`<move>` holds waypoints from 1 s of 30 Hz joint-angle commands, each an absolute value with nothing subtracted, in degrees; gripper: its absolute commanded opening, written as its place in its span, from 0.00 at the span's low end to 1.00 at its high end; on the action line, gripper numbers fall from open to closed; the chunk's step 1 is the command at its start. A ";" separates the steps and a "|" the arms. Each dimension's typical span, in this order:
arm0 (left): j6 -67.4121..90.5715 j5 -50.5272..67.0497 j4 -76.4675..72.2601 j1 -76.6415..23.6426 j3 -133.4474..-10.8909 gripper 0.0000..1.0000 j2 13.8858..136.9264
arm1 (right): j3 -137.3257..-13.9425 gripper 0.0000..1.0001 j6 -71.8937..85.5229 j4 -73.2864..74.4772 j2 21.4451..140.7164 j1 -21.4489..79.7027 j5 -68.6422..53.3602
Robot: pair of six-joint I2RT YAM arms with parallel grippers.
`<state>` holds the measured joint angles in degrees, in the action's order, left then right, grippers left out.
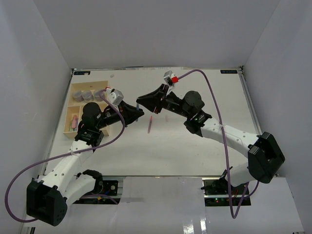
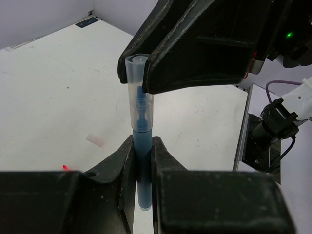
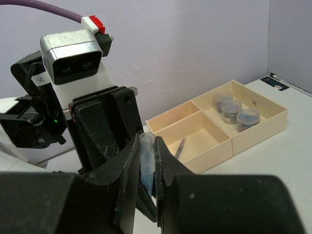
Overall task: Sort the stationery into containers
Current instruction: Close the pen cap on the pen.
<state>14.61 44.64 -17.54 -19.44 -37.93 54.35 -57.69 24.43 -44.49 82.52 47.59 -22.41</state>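
Two black two-finger grippers grip one thing between them: a finger-length blue pen (image 2: 142, 170) with a translucent plastic cap (image 2: 139, 92), held off the white table (image 1: 185, 146) near its middle. The left gripper (image 2: 143, 151) is clamped on the blue barrel. The right gripper (image 3: 147, 156) is clamped on the clear cap at the other end.

This looks like either a handover between the arms or the cap being pressed home; the views do not show which.

The pale cream low-walled tray (image 3: 261, 132) lies at the far left, well apart from the pen. Three squat round grey-purple pots (image 3: 235, 111) sit in its far section and a thin dark grey pen (image 3: 180, 146) in a smaller one.

Since the tray is on the left, the right jaws probably need to let go first. The left arm could then carry the pen to a compartment. A pink pen (image 1: 150, 126) lies on the table just near the grippers, not yet sorted.
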 commanded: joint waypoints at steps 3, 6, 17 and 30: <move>12.74 46.05 -24.08 -19.16 -44.65 0.00 53.61 | -58.27 0.08 19.95 -29.71 82.62 48.16 -26.10; 13.53 46.49 -26.01 -19.16 -45.26 0.00 53.96 | -58.18 0.08 19.60 -27.52 82.70 48.16 -26.98; 13.62 46.67 -29.09 -19.16 -49.39 0.00 54.84 | -58.80 0.08 17.58 -20.31 84.28 48.43 -28.30; 13.18 45.97 -31.37 -19.16 -51.59 0.00 55.19 | -58.54 0.08 15.65 -12.05 86.13 48.95 -28.92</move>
<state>13.63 47.20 -16.58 -19.22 -43.29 57.56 -62.65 18.59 -34.94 81.19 47.22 -22.57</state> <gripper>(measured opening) 0.227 0.196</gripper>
